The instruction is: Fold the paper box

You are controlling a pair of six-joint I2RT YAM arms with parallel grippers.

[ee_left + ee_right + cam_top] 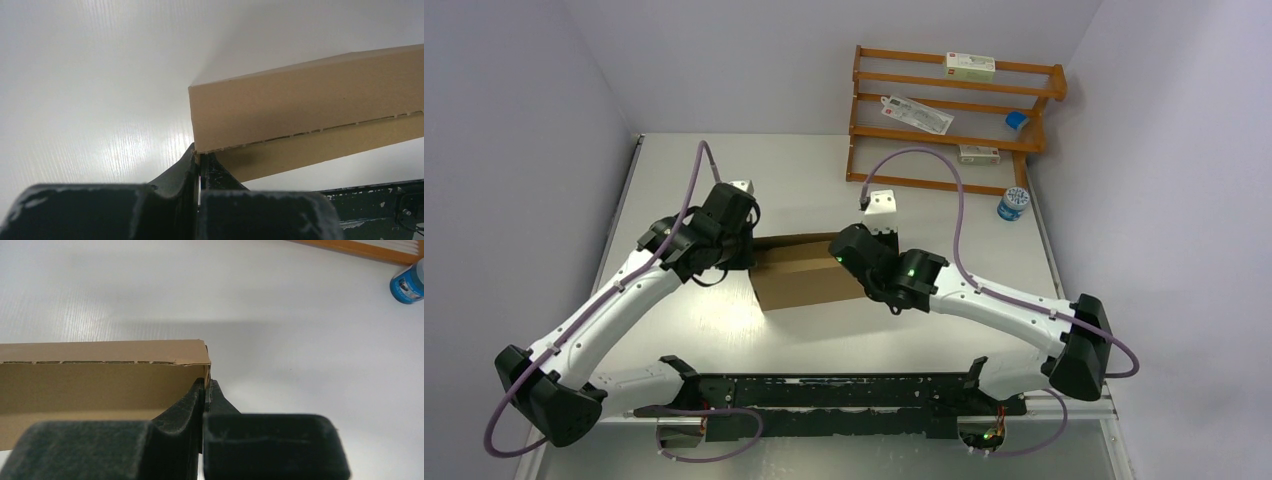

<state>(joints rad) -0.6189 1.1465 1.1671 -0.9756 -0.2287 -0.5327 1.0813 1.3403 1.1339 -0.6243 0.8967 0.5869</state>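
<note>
Top: paper box (pixel 809 278) sits mid table (pixel 804 170).
Left wrist: left gripper (pixel 198 159) is clenched on the box's corner wall.
Right wrist: right gripper (pixel 206 390) pinches the opposite end wall.
Likely light, stiff corrugate that creases easily; hold the walls near the corners.

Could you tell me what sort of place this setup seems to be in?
Probably a robotics lab test cell: the left arm and right arm bolted to a white table, plain walls closing it in, and a wooden rack of small props behind the paper box.
</note>
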